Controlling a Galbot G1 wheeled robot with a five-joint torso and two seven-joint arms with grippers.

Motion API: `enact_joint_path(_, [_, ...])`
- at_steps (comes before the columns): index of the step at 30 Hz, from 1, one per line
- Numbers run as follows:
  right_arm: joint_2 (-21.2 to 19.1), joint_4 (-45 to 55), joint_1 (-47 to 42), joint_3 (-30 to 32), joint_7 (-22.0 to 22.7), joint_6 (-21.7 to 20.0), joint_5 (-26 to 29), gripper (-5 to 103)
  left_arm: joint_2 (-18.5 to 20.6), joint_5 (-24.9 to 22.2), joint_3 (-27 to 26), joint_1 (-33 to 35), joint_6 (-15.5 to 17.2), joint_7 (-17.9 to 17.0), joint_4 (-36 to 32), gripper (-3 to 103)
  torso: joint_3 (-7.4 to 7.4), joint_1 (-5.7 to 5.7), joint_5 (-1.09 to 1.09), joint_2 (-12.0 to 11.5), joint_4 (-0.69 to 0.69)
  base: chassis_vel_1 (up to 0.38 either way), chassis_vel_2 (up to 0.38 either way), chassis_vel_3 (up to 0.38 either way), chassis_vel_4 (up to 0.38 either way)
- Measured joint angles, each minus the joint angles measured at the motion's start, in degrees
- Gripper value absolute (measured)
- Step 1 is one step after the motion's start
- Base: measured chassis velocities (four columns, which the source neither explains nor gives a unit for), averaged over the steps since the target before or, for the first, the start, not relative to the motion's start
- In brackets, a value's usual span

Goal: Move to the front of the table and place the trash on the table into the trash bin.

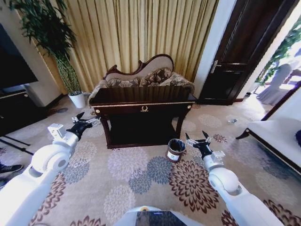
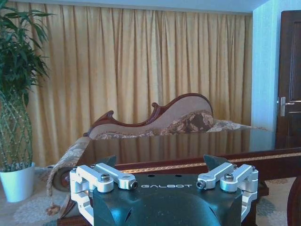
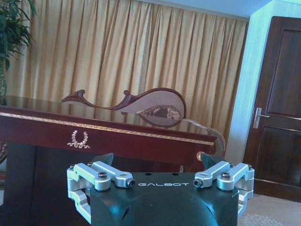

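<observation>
**Both claws spread before the table**

Head view: the table (image 1: 143, 109) stands ahead, the trash bin (image 1: 175, 149) on the carpet by its right leg, black liner showing, just beside the released right claw (image 1: 197, 140). The left claw (image 1: 85, 120) hovers spread at the left corner.

Left wrist view: glossy tabletop (image 2: 197, 143), sofa (image 2: 160, 120) behind.

Right wrist view: the gold emblem (image 3: 78, 140).

A formal sitting room in a home or hotel suite. Long gold curtains (image 1: 141, 33) cover the far wall, and a carved sofa (image 1: 141, 77) with floral cushions sits before them, behind a glossy dark table (image 1: 141, 96). A flower-patterned carpet (image 1: 141, 174) covers the floor, a potted plant (image 1: 61, 52) stands far left, and a dark wooden door (image 1: 244, 52) far right.
</observation>
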Motion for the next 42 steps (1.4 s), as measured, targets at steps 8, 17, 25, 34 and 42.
enact_joint_path(8, [0.1,-0.5,0.4,-0.1,0.0,0.2,0.4,100,-0.2,0.3,0.9,-0.6,-0.1,0.3,0.6,100,0.00,0.00,0.00,0.0,-0.02,0.172,-0.168,-0.168,0.162])
enact_joint_path(17, [0.3,-1.3,1.1,-0.3,0.0,0.4,0.7,100,-0.2,0.3,1.9,-1.5,-0.1,0.3,1.2,100,-0.01,-0.01,-0.03,0.0,0.02,0.165,-0.189,-0.157,0.196])
enact_joint_path(25, [0.4,-1.8,1.4,-0.5,-0.1,0.7,1.0,100,-0.5,0.3,2.7,-1.7,-1.2,1.6,1.5,100,0.00,-0.02,-0.01,0.0,-0.03,0.162,-0.165,-0.157,0.150])
enact_joint_path(34, [0.6,-2.4,1.7,-0.6,-0.4,2.1,0.9,100,-0.9,0.3,2.7,-1.3,-1.7,1.7,1.2,100,-0.01,-0.04,-0.01,0.0,0.00,0.092,-0.071,-0.084,0.081])
enact_joint_path(42, [0.2,1.5,1.0,-0.1,-1.7,2.7,7.4,100,-2.8,0.5,-0.3,2.4,-4.3,2.5,-0.7,100,0.01,0.02,0.00,0.0,-0.01,0.000,0.000,0.000,0.000])
